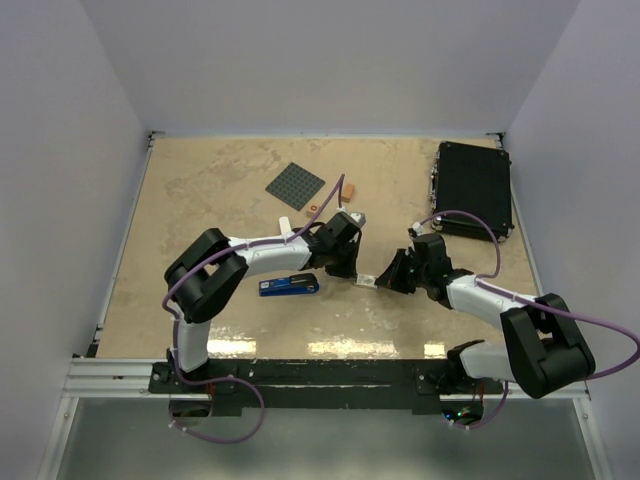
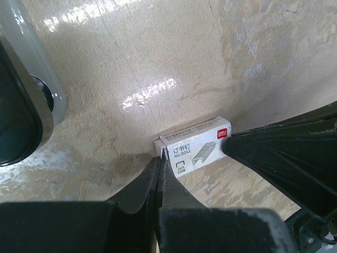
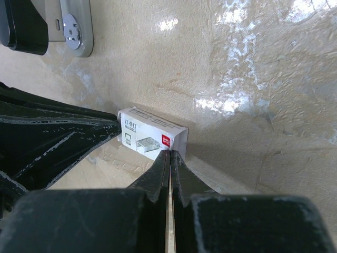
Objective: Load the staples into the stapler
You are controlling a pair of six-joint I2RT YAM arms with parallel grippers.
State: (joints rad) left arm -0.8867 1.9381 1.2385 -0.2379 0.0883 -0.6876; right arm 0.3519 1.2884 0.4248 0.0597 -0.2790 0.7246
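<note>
The staples (image 2: 197,146), a small white cardboard box printed with dark lettering and a drawing of a staple strip, lie flat on the table (image 2: 174,63), near its middle and between your two tools. Your left tool (image 2: 160,162) has its black fingers pressed together, with the tips against one short end of the box. Your right tool (image 3: 170,154) is closed to a thin seam too, its tips touching the box's long side near the opposite end. From these angles you cannot tell whether either tool pinches an edge of the card.

Both arms reach inward with bent elbows, wrists angled down toward each other. The stapler (image 1: 289,286), blue and black with a metal base, lies just left of the left tool. Farther back sit a grey studded plate (image 1: 295,186), small orange blocks (image 1: 349,190) and a black case (image 1: 474,188). The table is glossy, mottled beige, and plain white walls enclose it.
</note>
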